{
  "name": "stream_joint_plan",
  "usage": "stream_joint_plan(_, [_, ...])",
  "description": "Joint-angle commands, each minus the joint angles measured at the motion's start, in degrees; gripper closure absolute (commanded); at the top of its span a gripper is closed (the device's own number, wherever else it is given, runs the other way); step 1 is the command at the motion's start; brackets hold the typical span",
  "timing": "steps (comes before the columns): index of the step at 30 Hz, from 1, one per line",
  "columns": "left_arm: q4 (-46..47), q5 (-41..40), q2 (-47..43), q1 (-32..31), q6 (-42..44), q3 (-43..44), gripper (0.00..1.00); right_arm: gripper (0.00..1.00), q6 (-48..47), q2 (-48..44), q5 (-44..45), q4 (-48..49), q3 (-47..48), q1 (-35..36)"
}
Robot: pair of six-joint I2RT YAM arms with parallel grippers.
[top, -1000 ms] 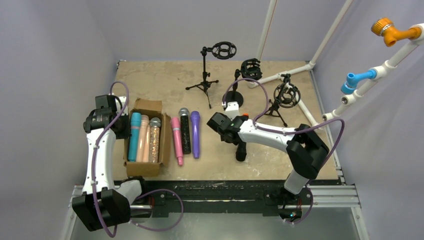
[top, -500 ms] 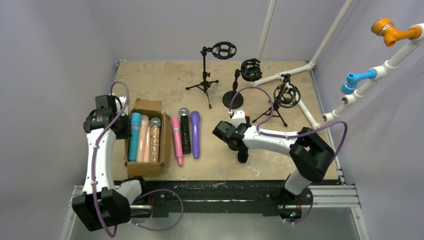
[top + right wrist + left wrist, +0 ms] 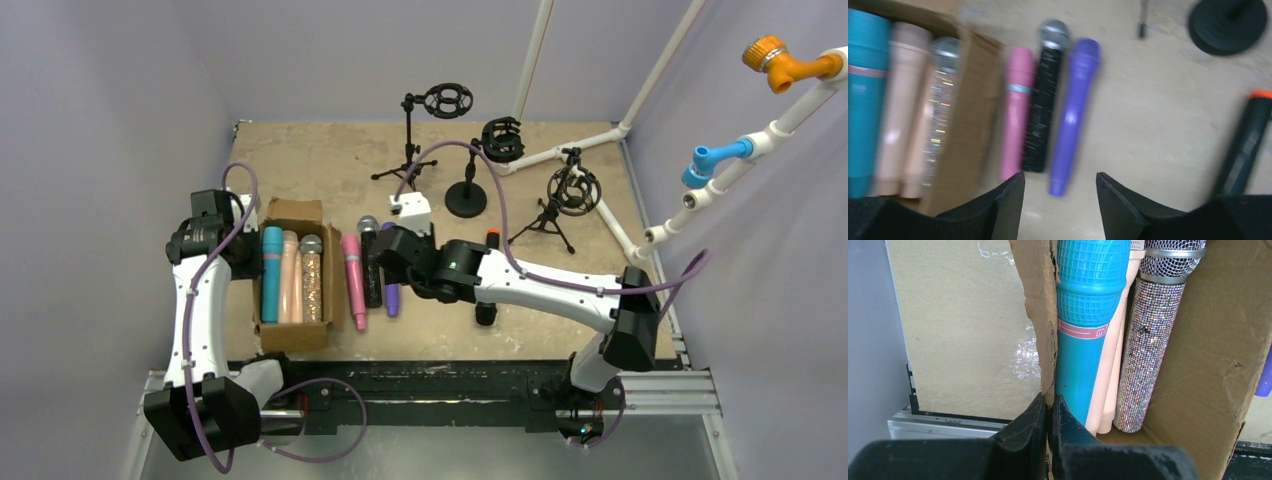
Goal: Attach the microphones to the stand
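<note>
A cardboard box (image 3: 322, 290) holds a teal microphone (image 3: 1083, 325), two peach ones (image 3: 1108, 365) and a silver glitter one (image 3: 1148, 340). My left gripper (image 3: 1049, 405) is shut on the box's left wall (image 3: 1038, 315). Right of the box, a pink microphone (image 3: 1015, 110), a black one (image 3: 1045, 100) and a purple one (image 3: 1073, 110) lie side by side on the table. My right gripper (image 3: 1060, 175) is open and empty, high above the purple microphone. A dark microphone with an orange end (image 3: 487, 290) lies further right. Three empty stands with shock-mount rings are at the back: a tall tripod (image 3: 410, 140), a round-base stand (image 3: 467, 195) and a low tripod (image 3: 570, 190).
White pipe frames (image 3: 600, 135) run along the back right corner. The right arm (image 3: 540, 280) stretches across the table's middle, with its purple cable (image 3: 440, 150) looping over the stands. A metal rail (image 3: 450, 385) marks the near edge.
My right arm has swung left from the middle of the table to above the purple microphone. The left gripper and the box have not moved.
</note>
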Motion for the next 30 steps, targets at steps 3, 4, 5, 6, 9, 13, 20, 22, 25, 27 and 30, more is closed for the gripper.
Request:
stream_joint_plan(3, [-1.2,3.2,0.8,0.0,-1.6,3.7,1.0,0.39,-8.8,14.0,-8.6,6.9,23.1,4.4])
stream_joint_plan(4, [-1.6,3.4,0.8,0.0,-1.8,3.9,1.0,0.38,-9.3,16.6,-10.2,6.8,26.2,4.5])
stream_joint_plan(5, [-1.7,3.6,0.6,0.0,-2.1,4.0,1.0,0.37,-9.8,18.9,-11.1,6.7,29.2,4.6])
stream_joint_plan(6, [-1.7,3.9,0.5,0.0,-2.4,4.2,1.0,0.34,-10.2,21.1,-12.0,6.5,31.8,4.7])
stream_joint_plan(9, [-2.1,4.4,-0.3,0.0,-2.9,4.3,1.0,0.31,-10.6,27.1,-13.6,5.5,38.6,4.7])
stream_joint_plan(13, [-2.5,4.7,-1.1,0.0,-3.0,4.7,1.0,0.27,-11.4,31.9,-15.8,5.8,44.5,4.7])
stream_joint_plan(20, [-3.5,5.7,-1.7,0.0,-3.5,5.4,1.0,0.27,-11.5,38.1,-19.5,5.4,47.7,4.6])
stream_joint_plan(22, [-3.8,6.2,-1.8,0.0,-3.5,5.4,1.0,0.27,-11.3,38.3,-19.7,6.5,46.7,4.5])
stream_joint_plan(25, [-4.1,6.6,-1.8,0.0,-3.6,5.4,1.0,0.28,-11.1,38.4,-20.1,7.6,46.1,4.5])
stream_joint_plan(27, [-4.3,6.8,-1.9,0.0,-3.6,5.4,1.0,0.29,-11.1,38.7,-20.2,8.1,46.3,4.5])
stream_joint_plan(30, [-4.5,7.2,-2.1,0.0,-3.6,5.4,1.0,0.31,-10.7,39.4,-21.1,8.2,46.9,4.3])
